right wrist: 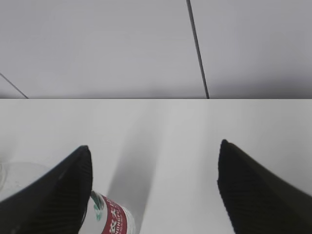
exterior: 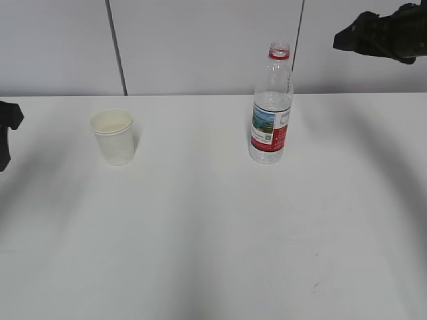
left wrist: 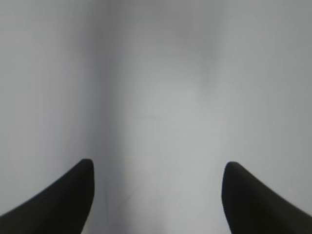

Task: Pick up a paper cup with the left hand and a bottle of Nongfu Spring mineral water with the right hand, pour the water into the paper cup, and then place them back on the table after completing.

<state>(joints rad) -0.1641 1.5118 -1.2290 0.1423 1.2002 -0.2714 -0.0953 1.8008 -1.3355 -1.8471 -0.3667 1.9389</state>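
While both arms hang back at the edges, the paper cup and the bottle just sit upright on the table, well apart from each other. Cup's on the left side, toward the far half of the tabletop, white, and it looks like two cups nested together going by the double rim. Can't tell from here whether there's anything in it.

Bottle is to the right of centre, also in the far half, clear plastic with a red ring at the neck, a red, white and green label around the middle, and no cap on it as far as I can see. Whether there's water in it I can't make out.

The left hand barely pokes in at the left edge of the exterior view, well clear of the cup. Its wrist cam shows the left gripper with both black fingers spread wide and only plain white surface between them, so it's open with nothing in it.

The right hand is up high in the far right corner, above and right of the bottle. The right gripper is spread wide too, nothing between the fingers; the bottle lies low at the left of that view, partly behind the left finger, not in the gap.
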